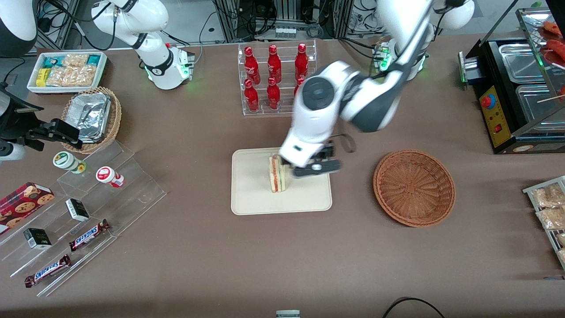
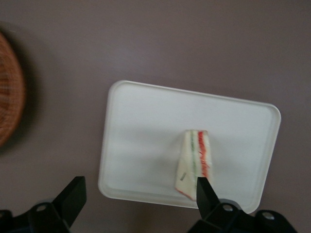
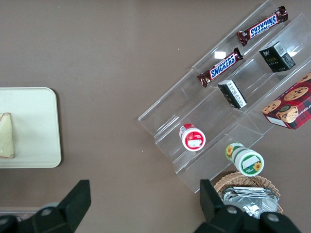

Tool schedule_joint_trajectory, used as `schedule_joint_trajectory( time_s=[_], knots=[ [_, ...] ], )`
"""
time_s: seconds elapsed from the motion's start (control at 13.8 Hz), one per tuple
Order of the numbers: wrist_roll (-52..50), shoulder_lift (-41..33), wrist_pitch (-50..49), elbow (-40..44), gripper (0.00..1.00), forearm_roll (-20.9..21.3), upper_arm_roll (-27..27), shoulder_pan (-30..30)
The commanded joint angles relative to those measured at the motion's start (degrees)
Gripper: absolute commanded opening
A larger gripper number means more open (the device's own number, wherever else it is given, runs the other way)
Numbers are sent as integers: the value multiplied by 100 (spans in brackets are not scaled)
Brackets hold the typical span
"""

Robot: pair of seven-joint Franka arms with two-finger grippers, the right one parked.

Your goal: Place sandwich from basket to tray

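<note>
We judged the task essentially done: the small triangular sandwich [image 1: 277, 174] of pale bread with red, orange and green layers stood on the flat cream rectangular tray [image 1: 251, 194], and the round reddish-brown woven wicker basket [image 1: 414, 187] held nothing. Our left gripper [image 2: 141, 196] hovered above the tray, fingers spread wide, gripping nothing.
</note>
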Motion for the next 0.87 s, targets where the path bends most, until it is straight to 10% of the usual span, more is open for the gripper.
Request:
schedule_joint_trajectory(
  time_s=[0.0,0.8],
  knots=[
    [267,-1097,-360,-833,100,39,-46,500],
    [3615,-2717,-1926,-1239,100,-330,-28,2812]
  ],
)
